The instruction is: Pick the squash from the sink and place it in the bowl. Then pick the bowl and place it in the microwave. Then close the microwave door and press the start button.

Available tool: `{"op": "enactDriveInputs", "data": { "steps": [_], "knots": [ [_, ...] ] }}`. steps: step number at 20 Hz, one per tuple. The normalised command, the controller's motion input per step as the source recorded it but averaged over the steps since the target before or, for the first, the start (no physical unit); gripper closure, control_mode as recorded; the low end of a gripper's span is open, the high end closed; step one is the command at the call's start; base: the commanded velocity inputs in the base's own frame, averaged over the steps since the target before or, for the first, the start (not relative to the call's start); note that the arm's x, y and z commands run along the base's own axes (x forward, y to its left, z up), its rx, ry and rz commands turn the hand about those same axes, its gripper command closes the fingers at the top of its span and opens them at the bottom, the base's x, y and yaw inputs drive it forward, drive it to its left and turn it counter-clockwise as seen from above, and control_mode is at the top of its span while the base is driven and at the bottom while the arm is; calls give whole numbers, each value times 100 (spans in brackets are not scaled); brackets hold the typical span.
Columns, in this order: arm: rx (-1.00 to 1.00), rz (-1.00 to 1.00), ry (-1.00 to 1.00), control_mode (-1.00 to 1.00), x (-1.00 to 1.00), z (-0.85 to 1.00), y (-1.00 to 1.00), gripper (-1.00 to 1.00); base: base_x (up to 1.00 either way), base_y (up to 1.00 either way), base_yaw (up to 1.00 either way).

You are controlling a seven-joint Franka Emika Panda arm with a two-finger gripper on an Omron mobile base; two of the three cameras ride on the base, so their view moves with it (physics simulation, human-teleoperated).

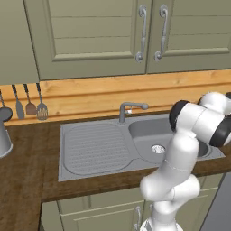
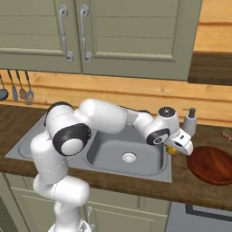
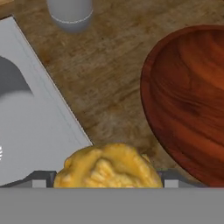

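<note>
Yellow-orange and lumpy, the small round squash looks firm and light to me, though its knobbly skin could roll, so a hold across its widest middle suits it. I see my end effector spread wide yet clamped on that squash, carrying it above the wooden worktop, between the grey steel sink and the shallow reddish-brown bowl.

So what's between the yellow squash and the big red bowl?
Just bare wooden counter. In the hand view the squash sits between the gripper's tips, with nothing before the bowl.
</note>
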Motion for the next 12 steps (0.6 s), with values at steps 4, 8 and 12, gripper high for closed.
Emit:
{"op": "enactDriveInputs", "data": {
  "steps": [4,8,12],
  "knots": [
    [-3,-12,-1,-100,0,0,-70,100,0,0,0],
    [0,-5,0,-100,0,0,-61,100,0,0,0],
    [1,-1,0,-100,0,0,-64,100,0,0,0]
  ]
}}
